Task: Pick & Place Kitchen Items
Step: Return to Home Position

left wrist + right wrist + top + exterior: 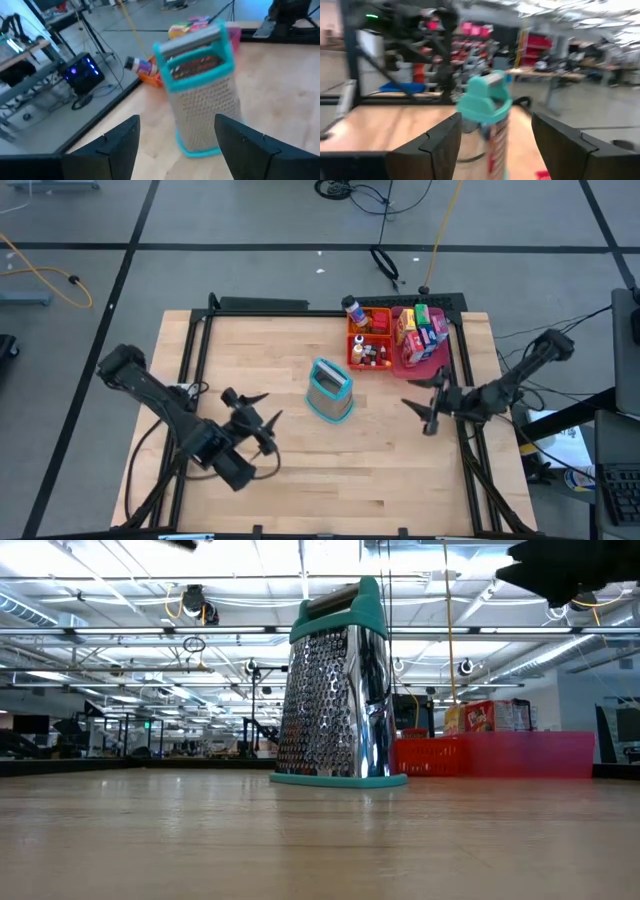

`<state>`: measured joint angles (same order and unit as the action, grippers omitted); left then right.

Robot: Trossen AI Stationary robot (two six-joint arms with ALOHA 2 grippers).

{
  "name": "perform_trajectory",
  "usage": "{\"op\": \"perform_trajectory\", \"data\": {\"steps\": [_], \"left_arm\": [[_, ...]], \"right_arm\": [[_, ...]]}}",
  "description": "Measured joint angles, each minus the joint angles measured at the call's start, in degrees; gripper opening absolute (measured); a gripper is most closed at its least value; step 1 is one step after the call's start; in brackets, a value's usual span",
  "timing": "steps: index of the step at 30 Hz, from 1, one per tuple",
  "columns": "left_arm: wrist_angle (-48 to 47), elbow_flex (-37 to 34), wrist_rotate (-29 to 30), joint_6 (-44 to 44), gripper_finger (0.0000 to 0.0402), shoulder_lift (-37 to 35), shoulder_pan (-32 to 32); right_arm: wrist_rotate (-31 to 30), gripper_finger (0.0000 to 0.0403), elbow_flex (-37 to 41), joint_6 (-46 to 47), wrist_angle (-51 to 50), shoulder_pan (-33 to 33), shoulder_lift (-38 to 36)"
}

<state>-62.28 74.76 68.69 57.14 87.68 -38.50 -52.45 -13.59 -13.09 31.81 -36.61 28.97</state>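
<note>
At far right corner of table point(300, 470), boxes point(420, 330) and bottles point(372, 352) binned in trays point(440, 360), sorting apparently done; left gripper point(262, 410), right gripper point(418, 414) released, empty, flanking grater point(330, 390), free for homing

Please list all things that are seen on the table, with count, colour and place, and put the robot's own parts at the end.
Grater: one, teal and metal, upright mid-table.
Orange tray: one, at the far edge.
Small bottles: several, mixed colours, in the orange tray.
Pink tray: one, right of the orange tray.
Boxes: several, yellow, red, green, in the pink tray.
Table: one, light wood.
Left gripper: open, left of the grater.
Right gripper: open, right of the grater.
</note>
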Motion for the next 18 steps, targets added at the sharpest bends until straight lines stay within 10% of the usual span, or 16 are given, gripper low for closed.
{"op": "perform_trajectory", "data": {"steps": [10, 18], "left_arm": [[40.4, -32.3, -7.3, -21.2, 0.0255, -24.5, 3.1], [82.4, -56.1, -26.4, -50.1, 0.0255, -42.3, 13.2]], "right_arm": [[0.0, 0.021, -2.2, 13.5, -28.1, -11.2, -14.3], [-1.6, 0.0207, -2.3, 18.9, -45.0, -13.9, -25.9]]}}
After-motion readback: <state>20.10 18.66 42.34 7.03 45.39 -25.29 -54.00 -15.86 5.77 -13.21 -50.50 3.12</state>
